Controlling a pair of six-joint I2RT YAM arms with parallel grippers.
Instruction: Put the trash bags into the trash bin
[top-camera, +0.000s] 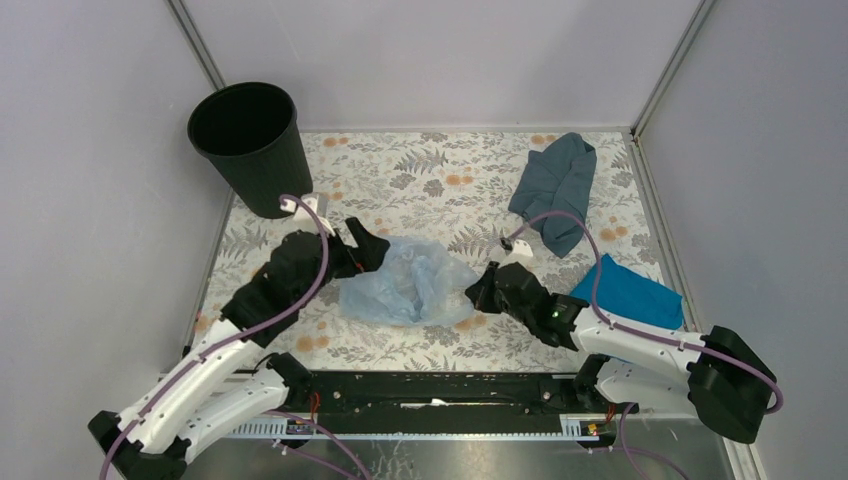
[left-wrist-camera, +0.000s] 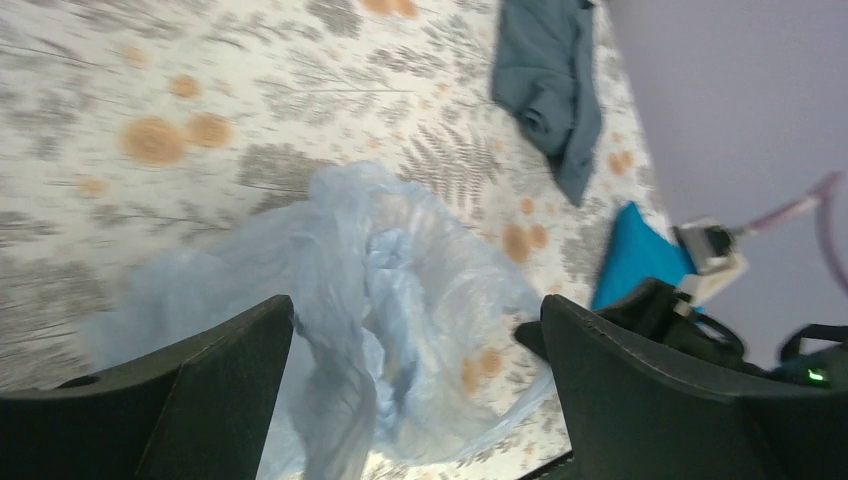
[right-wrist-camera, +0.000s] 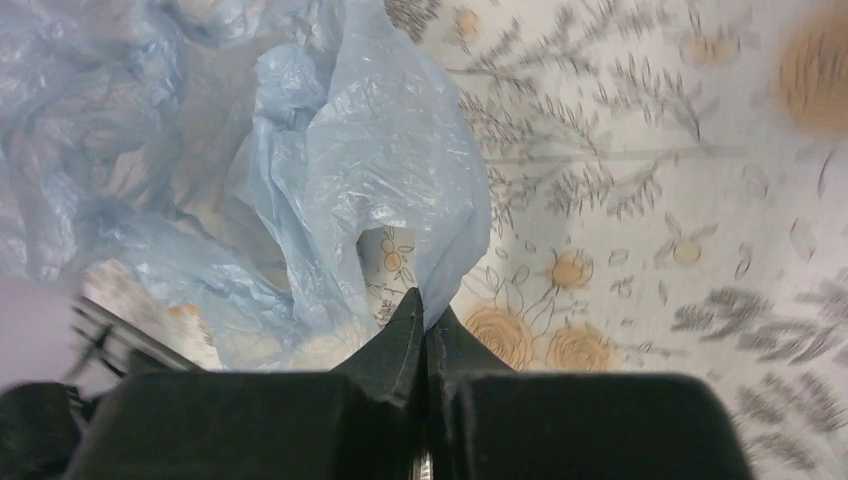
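Floral-print table (top-camera: 440, 165) walled by plain grey panels — the bag (top-camera: 410, 285) lies crumpled at its middle; the bin (top-camera: 250, 140) stands at the far-left corner, well apart; left fingers (top-camera: 367, 246) spread over the bag; right fingers (right-wrist-camera: 422, 325) pressed together — pinching its edge.

1. My left arm (top-camera: 200, 385) and right arm (top-camera: 640, 345) have white lower links, with black joints and black upper sections.
2. A purple cable (top-camera: 318, 262) runs along each arm.
3. My left hand (top-camera: 368, 245) and right hand (right-wrist-camera: 425, 300) have matte black fingers (left-wrist-camera: 220, 400).
4. A green light (top-camera: 556, 312) glows on my right wrist.
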